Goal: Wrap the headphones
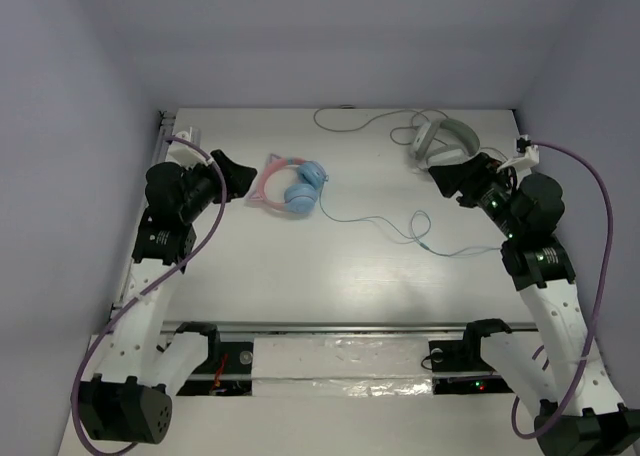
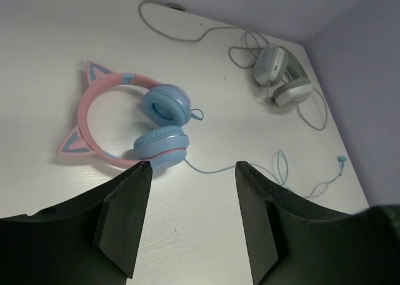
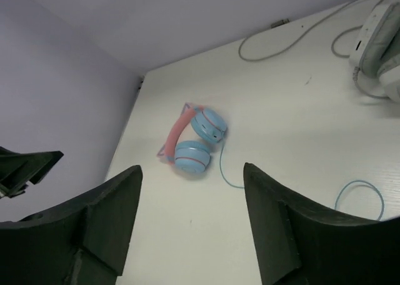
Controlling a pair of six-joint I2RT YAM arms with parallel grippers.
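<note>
The headphones (image 1: 290, 186), with light-blue earcups and a pink cat-ear headband, lie flat at the back left of the table. Their thin blue cable (image 1: 375, 221) trails loosely to the right and loops near my right arm. My left gripper (image 1: 240, 179) is open and empty, hovering just left of the headband. In the left wrist view the headphones (image 2: 159, 119) lie just beyond the open gripper (image 2: 194, 164). My right gripper (image 1: 450, 181) is open and empty, raised at the right, far from the headphones (image 3: 194, 147), with the cable (image 3: 222, 169) between its fingers' view.
White-grey headphones (image 1: 440, 136) with a pale cable (image 1: 350, 126) lie at the back right, close behind my right gripper; they also show in the left wrist view (image 2: 281, 79). Purple walls close the table on three sides. A mounting rail (image 1: 340, 351) runs along the near edge.
</note>
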